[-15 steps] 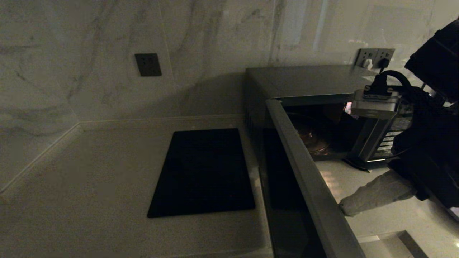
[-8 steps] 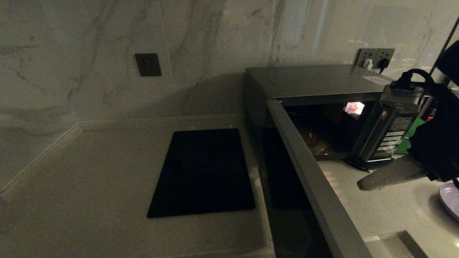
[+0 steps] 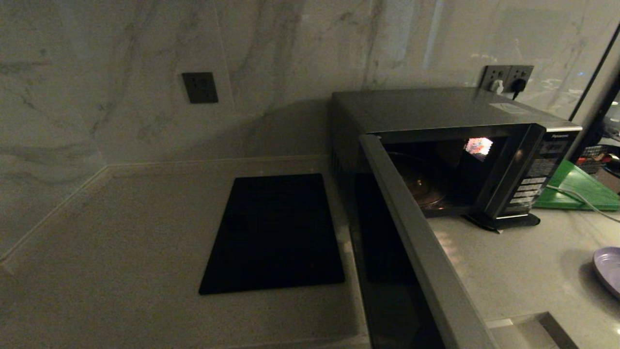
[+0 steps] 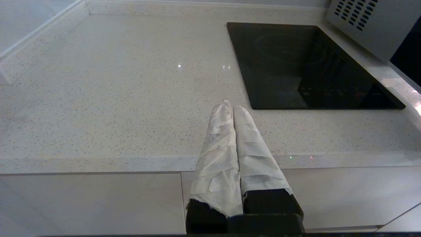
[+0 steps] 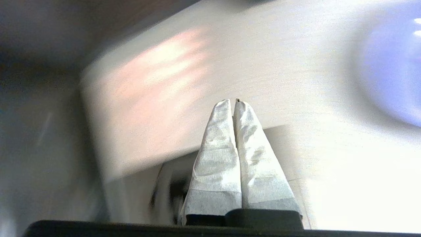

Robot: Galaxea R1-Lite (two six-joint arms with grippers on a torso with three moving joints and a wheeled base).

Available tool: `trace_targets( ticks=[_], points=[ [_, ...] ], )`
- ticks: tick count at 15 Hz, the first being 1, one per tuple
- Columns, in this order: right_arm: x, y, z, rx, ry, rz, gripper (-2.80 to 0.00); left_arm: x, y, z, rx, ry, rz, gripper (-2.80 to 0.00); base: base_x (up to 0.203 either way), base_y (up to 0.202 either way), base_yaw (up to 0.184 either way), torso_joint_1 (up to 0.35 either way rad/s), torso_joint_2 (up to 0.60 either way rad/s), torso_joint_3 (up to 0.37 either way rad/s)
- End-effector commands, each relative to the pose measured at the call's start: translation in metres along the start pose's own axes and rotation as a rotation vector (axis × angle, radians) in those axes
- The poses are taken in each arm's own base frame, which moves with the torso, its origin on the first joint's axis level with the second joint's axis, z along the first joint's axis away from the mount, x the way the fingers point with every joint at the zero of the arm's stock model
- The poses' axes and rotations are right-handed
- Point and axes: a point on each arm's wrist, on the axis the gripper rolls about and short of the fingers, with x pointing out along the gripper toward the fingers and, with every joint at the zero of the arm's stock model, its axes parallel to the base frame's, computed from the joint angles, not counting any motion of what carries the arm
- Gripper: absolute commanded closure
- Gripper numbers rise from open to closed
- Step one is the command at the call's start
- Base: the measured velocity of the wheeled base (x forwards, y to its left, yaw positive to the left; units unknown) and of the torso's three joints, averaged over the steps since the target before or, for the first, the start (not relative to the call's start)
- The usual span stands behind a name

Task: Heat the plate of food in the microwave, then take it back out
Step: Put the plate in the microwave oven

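The silver-grey microwave (image 3: pixel 426 104) stands at the back right of the counter with its door (image 3: pixel 416 242) swung wide open toward me. Its cavity shows a bare glass turntable (image 3: pixel 426 189). The lavender plate (image 3: pixel 609 269) sits on the counter at the right edge of the head view, only partly in frame; no food shows on that part. It appears as a blurred purple shape (image 5: pixel 391 65) in the right wrist view. My right gripper (image 5: pixel 233 101) is shut and empty over the counter edge. My left gripper (image 4: pixel 229 106) is shut and empty near the counter's front edge.
A flat black glass cooktop (image 3: pixel 276 232) lies left of the microwave. A green board (image 3: pixel 576 186) with a white cable over it sits right of the microwave. Wall sockets (image 3: pixel 506 77) are behind it. A dark wall plate (image 3: pixel 199 87) is on the marble backsplash.
My right arm, which was in front of the microwave's opening, has pulled back to the right and left the head view. The plate's edge has come into sight.
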Motion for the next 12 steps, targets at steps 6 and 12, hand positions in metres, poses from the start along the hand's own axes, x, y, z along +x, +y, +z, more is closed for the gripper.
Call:
trace_targets(
  ticks=[6,12],
  points=[
    [0.044,-0.161,-0.027,0.408,-0.131,-0.528,0.0,0.0,0.0,0.0,-0.001,0.001,0.001,0.0,0.0,0.0,0.0,0.0,0.0,0.0],
    [0.08,-0.199,-0.037,0.77,-0.074,-0.537,-2.8,0.0,0.0,0.0,-0.001,0.001,0.001,0.0,0.0,0.0,0.0,0.0,0.0,0.0]
  ],
)
